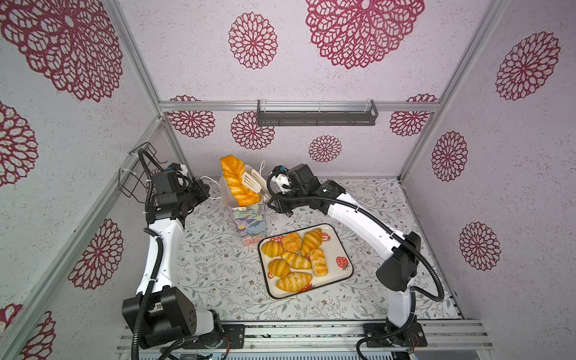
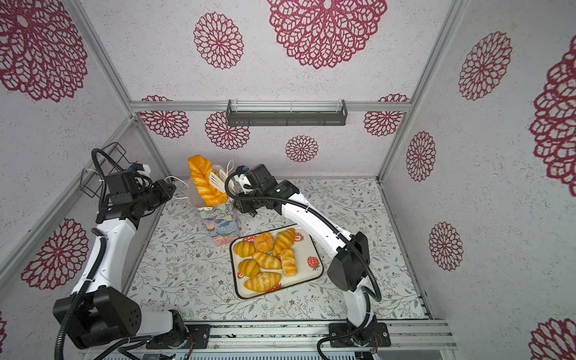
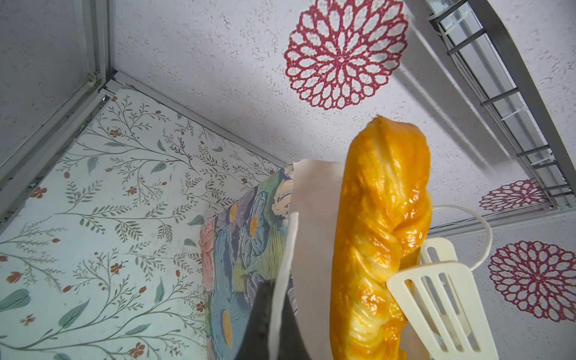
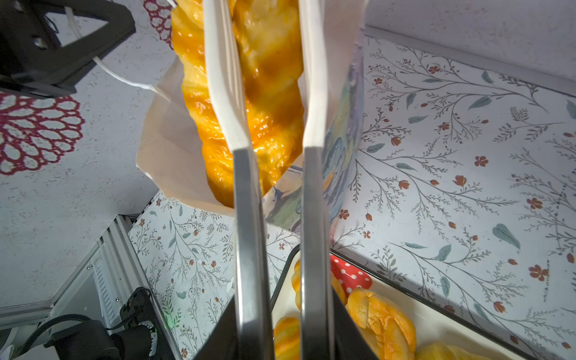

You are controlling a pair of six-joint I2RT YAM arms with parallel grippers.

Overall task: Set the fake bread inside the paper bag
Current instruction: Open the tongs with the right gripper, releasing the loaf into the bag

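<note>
While left hand [image 3: 275,314] pinches paper bag [image 3: 249,243] handle, right hand [image 4: 282,338] clasps spread tongs [image 4: 247,218], seemingly around loaf [image 4: 271,81].

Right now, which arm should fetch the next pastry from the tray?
Right. Its tongs sit by the braided loaf in the paper bag, nearer the tray; the left tool pinches the bag's string handle.

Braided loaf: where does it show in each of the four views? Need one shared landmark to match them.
Top views: braided loaf stands up out of the paper bag, above the tray.
Left wrist: loaf right of centre, beside the bag's white lining.
Right wrist: loaf upper centre, behind the cream tongs.
Shared landmark: the cream tongs by the loaf.
</note>
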